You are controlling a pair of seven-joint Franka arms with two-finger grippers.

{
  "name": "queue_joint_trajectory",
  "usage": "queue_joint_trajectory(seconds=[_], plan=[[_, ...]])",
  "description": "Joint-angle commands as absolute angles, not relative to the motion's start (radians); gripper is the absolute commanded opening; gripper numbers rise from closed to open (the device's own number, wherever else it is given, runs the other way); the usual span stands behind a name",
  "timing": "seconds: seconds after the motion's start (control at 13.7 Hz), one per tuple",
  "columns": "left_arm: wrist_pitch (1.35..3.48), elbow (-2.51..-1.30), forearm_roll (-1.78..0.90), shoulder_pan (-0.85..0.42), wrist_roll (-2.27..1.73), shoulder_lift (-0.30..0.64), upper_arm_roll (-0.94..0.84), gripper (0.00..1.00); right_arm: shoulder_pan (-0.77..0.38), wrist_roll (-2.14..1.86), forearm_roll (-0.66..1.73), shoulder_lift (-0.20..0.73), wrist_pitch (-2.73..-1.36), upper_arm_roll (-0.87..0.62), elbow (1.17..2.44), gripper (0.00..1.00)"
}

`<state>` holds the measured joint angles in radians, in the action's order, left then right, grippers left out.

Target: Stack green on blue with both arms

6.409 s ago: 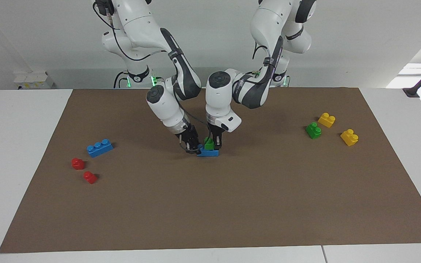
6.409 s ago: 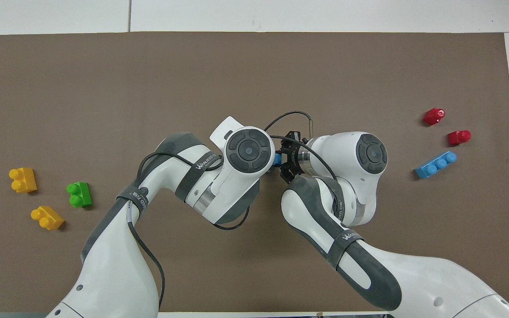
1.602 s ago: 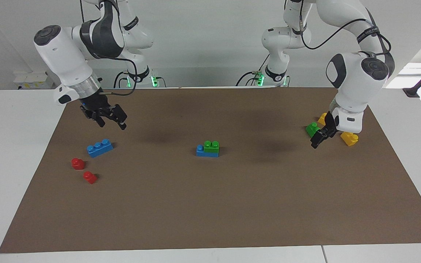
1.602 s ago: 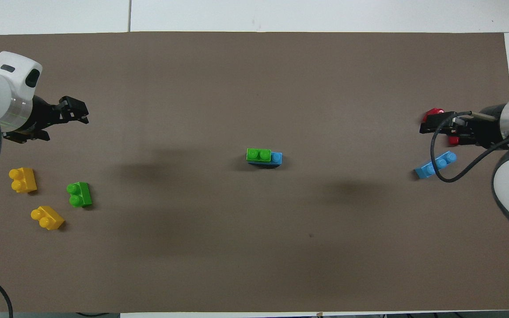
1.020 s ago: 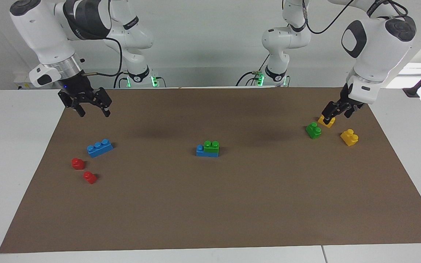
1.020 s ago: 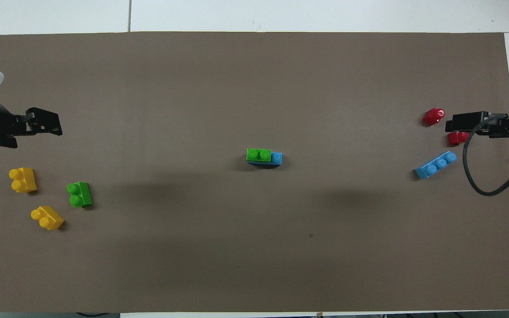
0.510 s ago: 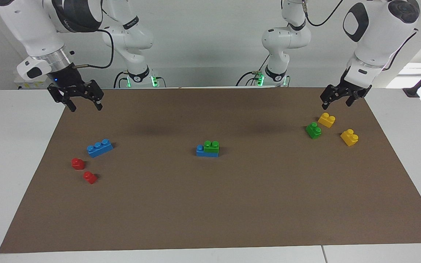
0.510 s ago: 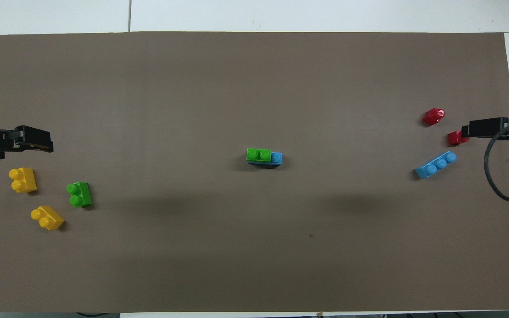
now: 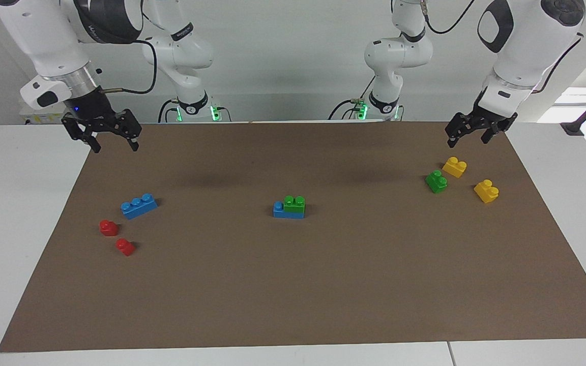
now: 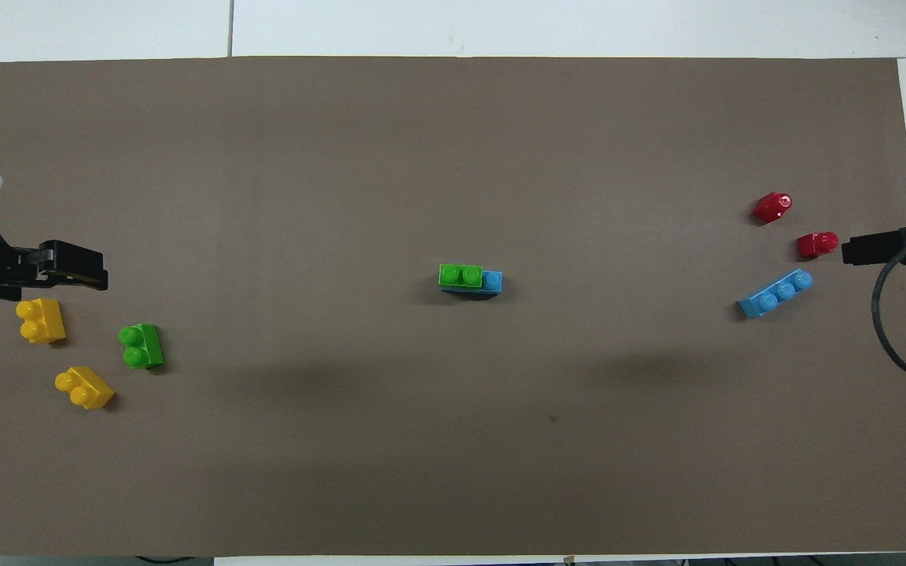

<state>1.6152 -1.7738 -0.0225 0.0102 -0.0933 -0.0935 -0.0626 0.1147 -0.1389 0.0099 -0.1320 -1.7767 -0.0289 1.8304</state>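
We find the green brick [image 9: 294, 202] seated on the blue brick [image 9: 288, 211] at mat centre. Our left gripper [image 9: 472, 131] at two o'clock and right gripper [image 9: 104, 133] at ten hang spread, empty — a careless sweep could topple the stack.

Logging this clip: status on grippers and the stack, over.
Left gripper and right gripper open, raised at the mat's ends. Green brick seated on blue brick, mid-mat, untouched. Nothing in the way.

Blue brick [image 10: 491, 281] under green brick [image 10: 460, 275]: mostly covered overhead.
Left hand [image 10: 75, 264]: arm cropped at edge.
Right hand [image 10: 874, 247]: arm cropped at edge.
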Motion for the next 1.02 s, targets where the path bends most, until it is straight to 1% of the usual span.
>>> queue_joint_trajectory(seconds=[0.0,0.15,0.22,0.44,0.66,0.8,0.95], plan=[[1.586,-1.761,-0.043,0.000,-0.107,-0.088,-0.041,1.00,0.132,-0.158,0.006,-0.147,-1.749,-0.038,1.821,1.00],[1.615,-1.683,-0.032,-0.003,-0.097,-0.045,-0.041,1.00,0.127,-0.153,0.005,-0.135,-1.721,-0.038,1.781,1.00],[1.644,-1.669,-0.016,-0.005,-0.094,-0.040,-0.043,1.00,0.123,-0.152,0.005,-0.124,-1.707,-0.040,1.758,1.00],[1.663,-1.680,0.020,-0.008,-0.092,-0.040,-0.051,1.00,0.120,-0.141,0.006,-0.111,-1.700,-0.049,1.729,1.00],[1.667,-1.695,0.020,-0.002,-0.080,-0.048,-0.051,1.00,0.110,-0.135,0.008,-0.078,-1.666,-0.049,1.660,1.00],[1.667,-1.698,0.009,0.000,-0.081,-0.049,-0.052,1.00,0.109,-0.135,0.008,-0.077,-1.657,-0.051,1.654,1.00],[1.666,-1.697,0.009,-0.002,-0.083,-0.049,-0.051,1.00,0.083,-0.133,0.008,-0.075,-1.654,-0.054,1.637,1.00]])
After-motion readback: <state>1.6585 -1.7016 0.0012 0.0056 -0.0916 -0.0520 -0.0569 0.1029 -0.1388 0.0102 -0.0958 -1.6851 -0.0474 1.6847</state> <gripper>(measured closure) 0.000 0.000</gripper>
